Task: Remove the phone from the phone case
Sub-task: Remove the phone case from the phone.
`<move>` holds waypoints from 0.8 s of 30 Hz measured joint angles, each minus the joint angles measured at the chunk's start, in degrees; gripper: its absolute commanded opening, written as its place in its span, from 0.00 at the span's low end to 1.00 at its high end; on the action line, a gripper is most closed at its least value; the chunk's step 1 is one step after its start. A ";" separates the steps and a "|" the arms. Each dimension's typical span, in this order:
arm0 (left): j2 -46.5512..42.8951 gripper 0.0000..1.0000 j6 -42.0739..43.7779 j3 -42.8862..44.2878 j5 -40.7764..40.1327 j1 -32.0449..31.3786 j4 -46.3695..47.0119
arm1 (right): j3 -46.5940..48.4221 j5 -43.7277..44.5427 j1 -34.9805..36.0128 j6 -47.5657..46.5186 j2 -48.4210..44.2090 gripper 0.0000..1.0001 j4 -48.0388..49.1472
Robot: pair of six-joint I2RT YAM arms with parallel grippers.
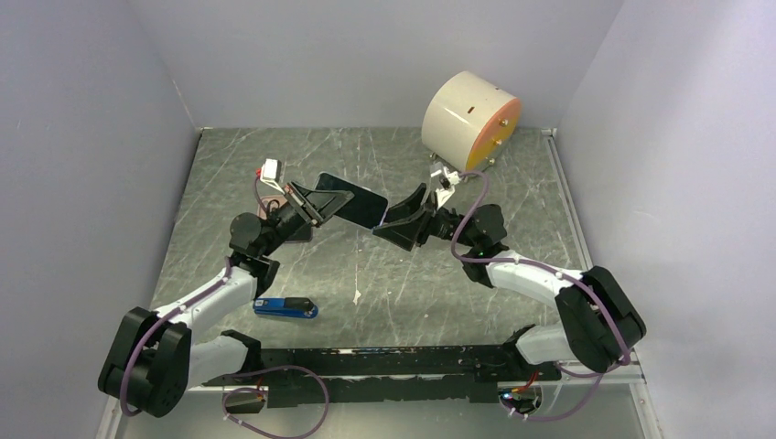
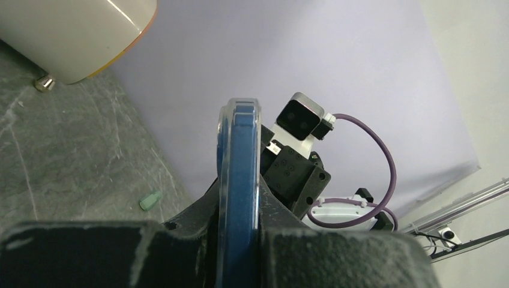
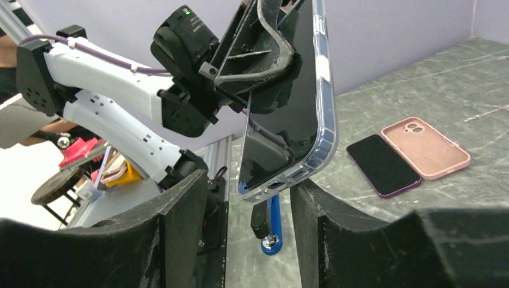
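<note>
1. Closest to my bases, a blue tool [image 1: 285, 308] lies flat on the desk [image 1: 384, 274]. It is well apart from the work and plays no part in it.
2. Above the middle of the desk, my left fingers [image 2: 108, 252] are pinching the phone [image 3: 288, 114] across its two faces. They hold it up off the surface, with one end jutting toward my other arm.
3. The phone sits inside the clear case [image 3: 325, 108], whose rim wraps the whole edge I can see, so the two are not yet parted. I cannot tell whether any corner has begun to lift, because my left fingers cover the gripped end.
4. My right fingers [image 3: 180, 228] are spread wide, one on each side of the phone's free end, and seem to touch neither phone nor case.
5. As I judge it, the lifting and steadying are done. Taking hold with the right fingers, peeling the case back and drawing the phone free all remain.
6. Past the held phone on my left side, a second phone [image 3: 383, 165] and a pink case [image 3: 427, 147] lie flat just beside each other.
7. Farthest off, a cream drum [image 1: 467, 114] sits by the back wall.
</note>
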 measured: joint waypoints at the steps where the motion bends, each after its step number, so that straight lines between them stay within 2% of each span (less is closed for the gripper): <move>1: 0.00 0.03 -0.22 0.00 -0.04 0.00 -0.07 | 0.00 -0.44 0.00 -0.31 0.04 0.52 -0.02; 10: 0.44 0.03 -1.40 0.98 0.07 0.00 -0.98 | 0.07 -2.99 -0.09 -2.80 1.03 0.41 0.09; 14: 1.27 0.03 -1.90 1.11 0.20 0.00 -1.29 | 0.15 -3.58 -0.09 -3.41 2.25 0.32 0.31; 19: 1.95 0.02 -2.45 1.33 0.44 0.17 -1.31 | 0.50 -4.07 -0.11 -4.00 3.17 0.32 0.37; 24: 1.95 0.03 -2.47 1.53 0.44 0.22 -1.31 | 0.90 -4.11 -0.11 -4.13 3.23 0.37 0.39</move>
